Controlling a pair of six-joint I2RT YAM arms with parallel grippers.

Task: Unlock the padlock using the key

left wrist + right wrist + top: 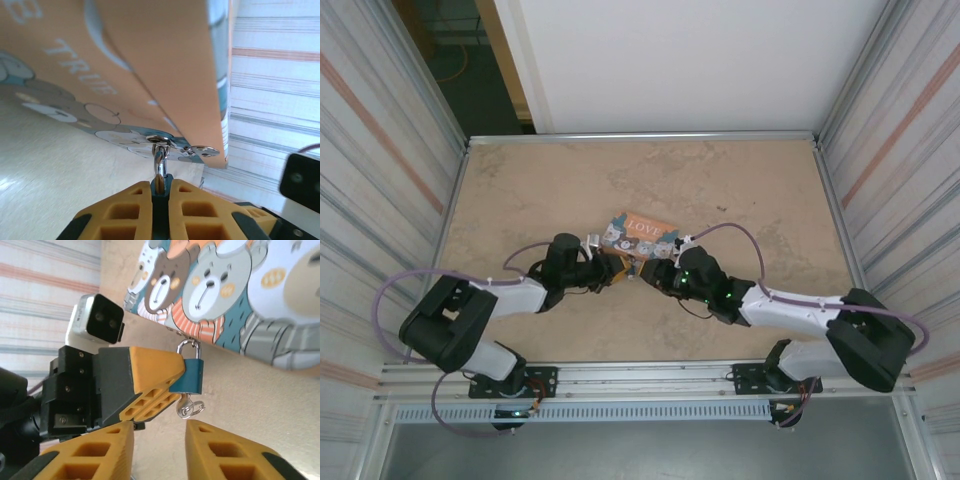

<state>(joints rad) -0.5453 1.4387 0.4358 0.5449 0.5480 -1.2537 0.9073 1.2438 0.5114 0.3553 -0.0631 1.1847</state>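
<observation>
Matt-bodied padlock (192,376) — shiny metal shackle (159,165).

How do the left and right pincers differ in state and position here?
The left pincer is shut on the padlock; the right pincer is open and holds nothing. The left one clamps the lock body; the right one faces the key in the lock, apparently apart from it. Both have yellow fingers, close to the box.

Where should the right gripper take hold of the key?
Hold the key by its head, sticking out of the padlock's bottom, opposite the shackle. Come end-on toward that bottom: the left gripper clamps the padlock's body from the side, and the open right gripper faces that end.
</observation>
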